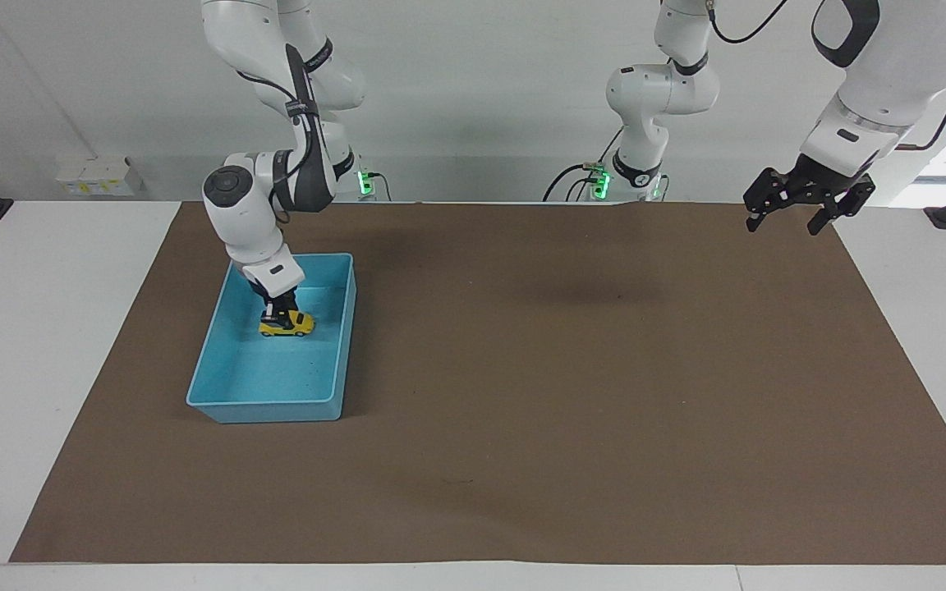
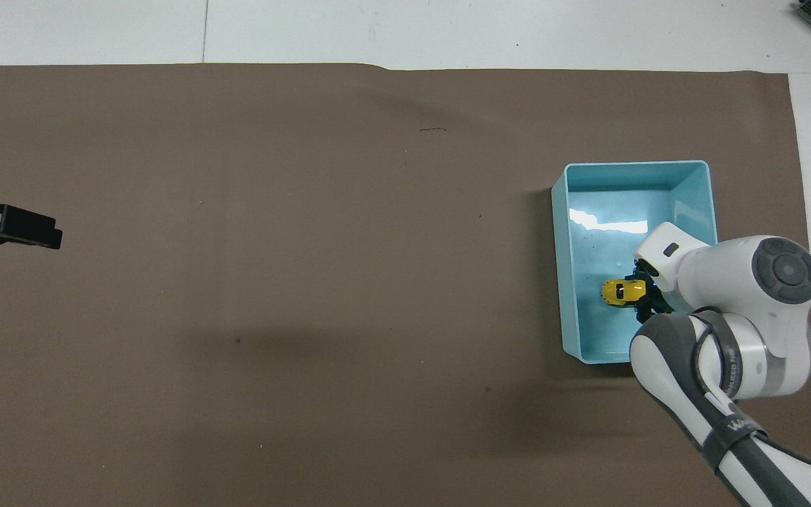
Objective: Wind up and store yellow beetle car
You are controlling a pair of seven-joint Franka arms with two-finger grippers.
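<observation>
Right gripper (image 1: pixel 279 314) down inside the blue bin (image 1: pixel 218 361), jaws at the roof of the yellow beetle car (image 1: pixel 286 326); grasp or release, cannot tell. Car sits on the bin floor, in the half nearer the robots. Left gripper (image 1: pixel 793 215) waits, jaws spread, over the side of the brown mat (image 1: pixel 571 394). Mat covers the white tabletop (image 1: pixel 38 328); pale wall above.
</observation>
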